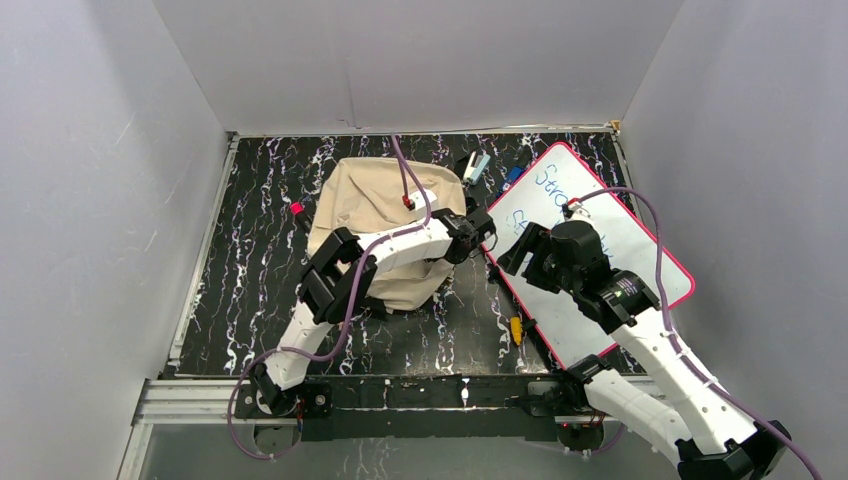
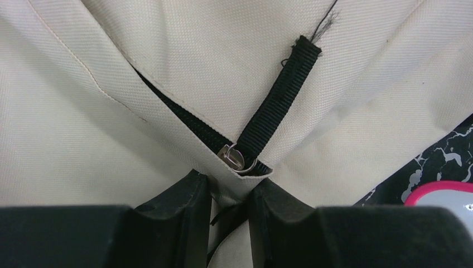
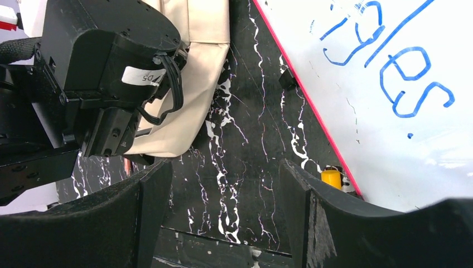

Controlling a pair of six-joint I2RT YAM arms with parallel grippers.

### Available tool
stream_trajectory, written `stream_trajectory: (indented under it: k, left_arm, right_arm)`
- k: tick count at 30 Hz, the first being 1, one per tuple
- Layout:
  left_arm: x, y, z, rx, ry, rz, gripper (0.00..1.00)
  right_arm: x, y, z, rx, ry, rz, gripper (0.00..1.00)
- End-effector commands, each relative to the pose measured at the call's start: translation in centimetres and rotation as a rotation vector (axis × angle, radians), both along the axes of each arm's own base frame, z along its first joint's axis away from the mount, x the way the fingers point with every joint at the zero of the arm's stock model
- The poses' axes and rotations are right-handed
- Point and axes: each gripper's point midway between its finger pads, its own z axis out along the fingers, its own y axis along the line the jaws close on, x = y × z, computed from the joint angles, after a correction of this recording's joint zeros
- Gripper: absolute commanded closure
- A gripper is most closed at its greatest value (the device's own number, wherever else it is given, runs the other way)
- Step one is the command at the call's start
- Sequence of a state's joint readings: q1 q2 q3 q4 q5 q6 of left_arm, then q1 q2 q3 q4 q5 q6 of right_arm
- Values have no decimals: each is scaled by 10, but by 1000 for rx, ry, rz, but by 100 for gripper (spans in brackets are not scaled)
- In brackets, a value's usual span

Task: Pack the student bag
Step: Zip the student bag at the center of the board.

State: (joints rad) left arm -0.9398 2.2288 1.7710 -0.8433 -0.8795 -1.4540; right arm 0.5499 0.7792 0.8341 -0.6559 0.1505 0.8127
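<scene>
The student bag (image 1: 372, 200) is a beige fabric backpack lying on the dark marbled table, left of centre. My left gripper (image 1: 478, 226) is at the bag's right edge. In the left wrist view its jaws (image 2: 230, 188) stand narrow on a fold of the bag's fabric (image 2: 111, 111), just below the metal zipper slider (image 2: 238, 157) and its black webbing pull (image 2: 279, 95). My right gripper (image 1: 508, 258) hovers open over bare table between the bag (image 3: 207, 33) and the whiteboard. Nothing lies between its fingers (image 3: 223, 174).
A pink-framed whiteboard (image 1: 610, 250) with blue writing lies at the right, also visible in the right wrist view (image 3: 390, 84). A yellow-tipped item (image 1: 516, 328) sits at its near edge. Small items (image 1: 477, 166) lie by the back wall, and a red piece (image 1: 297, 208) sits left of the bag.
</scene>
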Motion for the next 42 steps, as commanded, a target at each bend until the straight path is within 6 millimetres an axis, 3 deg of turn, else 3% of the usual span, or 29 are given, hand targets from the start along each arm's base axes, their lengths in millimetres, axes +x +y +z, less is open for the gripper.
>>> stream_trajectory:
  k: [1,8,14,20,26,42]
  left_arm:
    - [5,33,39,73,-56,23,81]
    - [-11,54,61,114,-39,-71,100]
    - [-25,61,90,30,-80,-217,100]
    - [-34,61,101,-54,-105,-329,100]
    - [-41,66,98,-80,-102,-370,100]
    - [-39,67,93,-110,-95,-392,100]
  right_arm:
    - [6,4,10,31,-38,-3,21]
    - [8,18,2,38,-27,74,21]
    - [9,43,-12,99,5,174,22]
    - [22,66,-23,154,9,227,20]
    - [44,96,-31,229,2,289,17]
    - [108,134,-65,274,99,194,14]
